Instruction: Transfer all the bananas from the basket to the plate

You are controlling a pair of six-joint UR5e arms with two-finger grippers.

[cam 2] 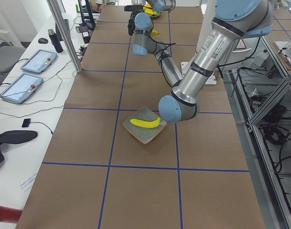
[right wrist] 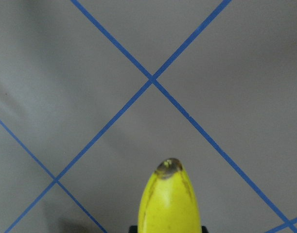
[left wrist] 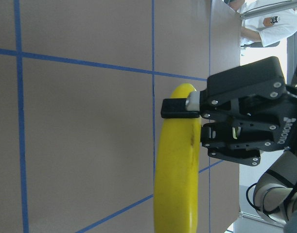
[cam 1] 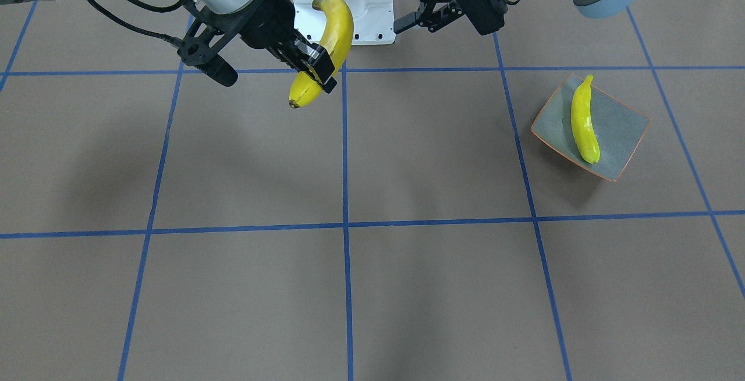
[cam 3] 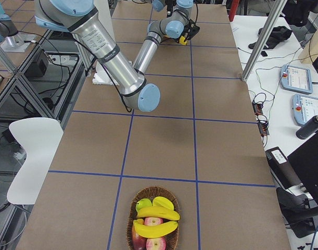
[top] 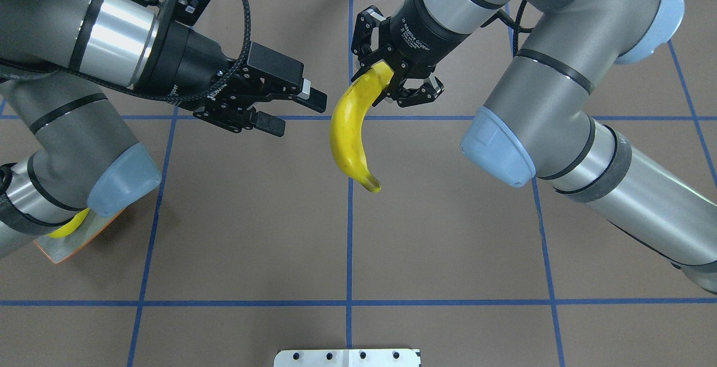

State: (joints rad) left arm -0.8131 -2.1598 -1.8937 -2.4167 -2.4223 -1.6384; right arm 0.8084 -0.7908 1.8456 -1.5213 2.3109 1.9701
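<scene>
My right gripper (top: 386, 78) is shut near the lower end of a yellow banana (top: 350, 137), which hangs above the table's middle with its dark tip down. The right wrist view shows only that banana (right wrist: 168, 199). My left gripper (top: 297, 114) stands open and empty a short way to the banana's left, pointed at it. The square grey-green plate (cam 1: 617, 128) sits on my left side with one banana (cam 1: 584, 122) lying across it; from overhead my left arm hides most of it. The basket (cam 3: 130, 224) at my far right holds more bananas (cam 3: 157, 212).
Red and green apples (cam 3: 143, 204) share the basket with the bananas. A white mounting plate (cam 1: 372, 14) lies at the robot's base. Blue tape lines cross the brown table. Desks with tablets and cables line the far side of the table.
</scene>
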